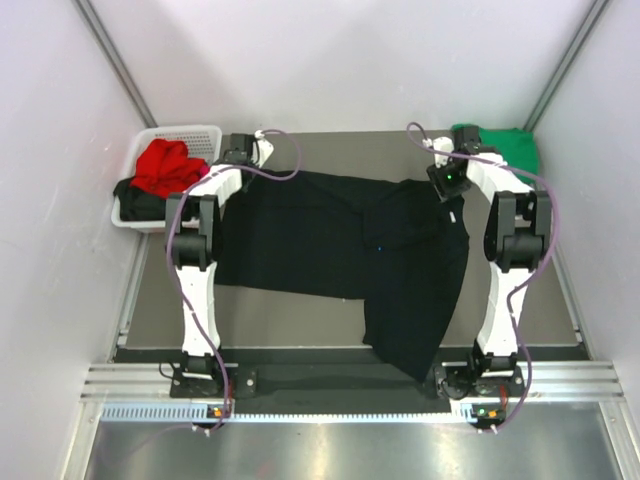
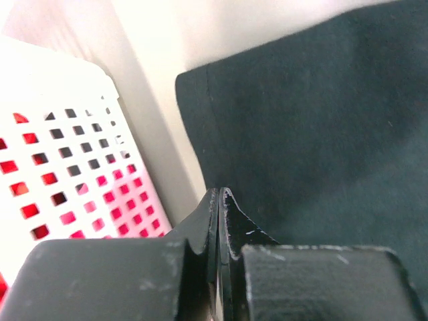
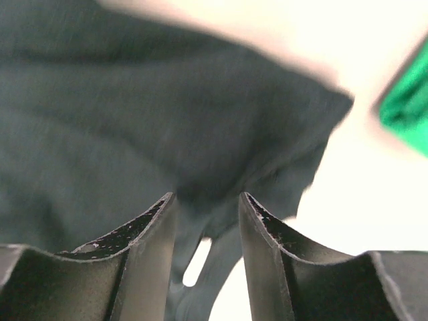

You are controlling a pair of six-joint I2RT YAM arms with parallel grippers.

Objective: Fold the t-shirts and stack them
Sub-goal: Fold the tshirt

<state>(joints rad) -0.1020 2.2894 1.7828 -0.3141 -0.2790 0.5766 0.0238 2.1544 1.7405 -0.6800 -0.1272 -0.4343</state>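
Observation:
A large black t-shirt [image 1: 330,235] lies spread across the table, one part folded over near its tiny blue mark [image 1: 377,248]. My left gripper [image 1: 238,158] is shut and empty at the shirt's far left corner; in the left wrist view its tips [image 2: 219,192] hover at the edge of the black cloth [image 2: 314,127]. My right gripper [image 1: 450,183] is open at the shirt's far right corner. In the right wrist view a fold of black cloth [image 3: 200,134] lies between its open fingers [image 3: 207,195]. A green t-shirt [image 1: 500,145] lies at the far right, also seen in the right wrist view [image 3: 408,107].
A white lattice basket [image 1: 190,133] stands at the far left with a red t-shirt [image 1: 168,165] and a dark one [image 1: 140,203] in it. Its wall [image 2: 60,154] is close to the left of my left gripper. Walls enclose the table on three sides.

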